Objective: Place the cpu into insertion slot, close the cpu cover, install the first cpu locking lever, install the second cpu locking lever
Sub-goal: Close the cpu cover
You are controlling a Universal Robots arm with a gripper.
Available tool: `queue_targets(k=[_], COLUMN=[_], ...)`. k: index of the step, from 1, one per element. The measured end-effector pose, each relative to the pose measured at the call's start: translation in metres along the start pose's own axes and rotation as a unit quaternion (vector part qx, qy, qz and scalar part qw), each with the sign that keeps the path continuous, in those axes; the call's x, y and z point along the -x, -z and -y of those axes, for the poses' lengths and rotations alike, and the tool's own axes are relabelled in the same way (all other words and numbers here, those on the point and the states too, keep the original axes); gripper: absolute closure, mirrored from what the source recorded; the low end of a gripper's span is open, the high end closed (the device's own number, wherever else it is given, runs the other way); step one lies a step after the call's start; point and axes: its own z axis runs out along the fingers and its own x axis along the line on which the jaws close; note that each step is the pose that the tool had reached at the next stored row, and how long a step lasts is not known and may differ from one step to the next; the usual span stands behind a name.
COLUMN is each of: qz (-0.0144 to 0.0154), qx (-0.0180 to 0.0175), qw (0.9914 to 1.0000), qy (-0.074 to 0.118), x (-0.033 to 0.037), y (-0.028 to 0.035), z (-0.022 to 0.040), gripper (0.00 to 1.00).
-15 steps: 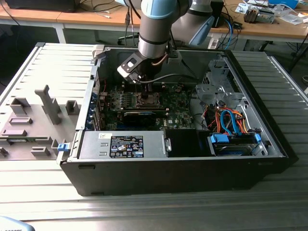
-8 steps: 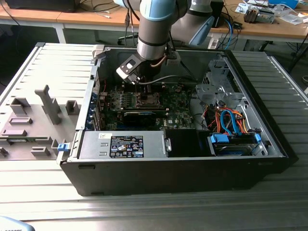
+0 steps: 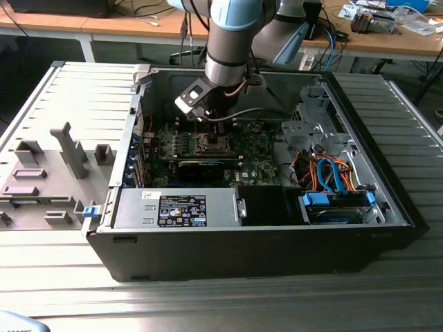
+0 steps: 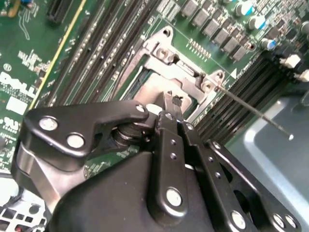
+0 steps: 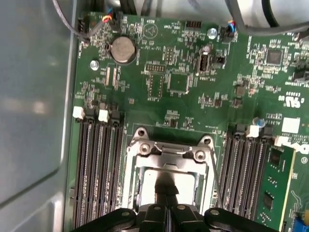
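In both wrist views the cpu (image 5: 149, 181) (image 4: 149, 92) lies flat in the insertion slot (image 3: 211, 143), its dull silver top showing. The cpu cover (image 5: 166, 151) (image 4: 166, 63), a silvery frame, lies down around it. My gripper (image 5: 167, 186) (image 4: 170, 102) (image 3: 210, 123) hangs right over the chip's middle. Its black fingers are shut together with nothing between them, and the tips are at or just above the metal top. A thin locking lever (image 4: 251, 108) (image 5: 216, 179) sticks out slanted from one side of the socket, unlatched.
Rows of long memory slots (image 5: 99, 164) flank the socket on both sides, with a green module (image 5: 275, 183) in one. The grey case wall (image 5: 34, 96) is close by. A black card (image 3: 208, 164), a power supply (image 3: 176, 207) and coloured cables (image 3: 329, 173) fill the case's near side.
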Motion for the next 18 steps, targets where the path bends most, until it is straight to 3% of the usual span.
queue_targets(k=[6,9,18], qz=[0.0,0.0001,0.0], qx=[-0.0006,-0.0006,-0.0006], qw=[1.0,1.0,1.0], qy=[0.0,0.0,0.0], x=[-0.0007,-0.001,-0.0012], y=[0.0188,0.0249,0.0292], z=[0.0004,0.0008,0.0011], gripper=[0.89,0.89,0.89])
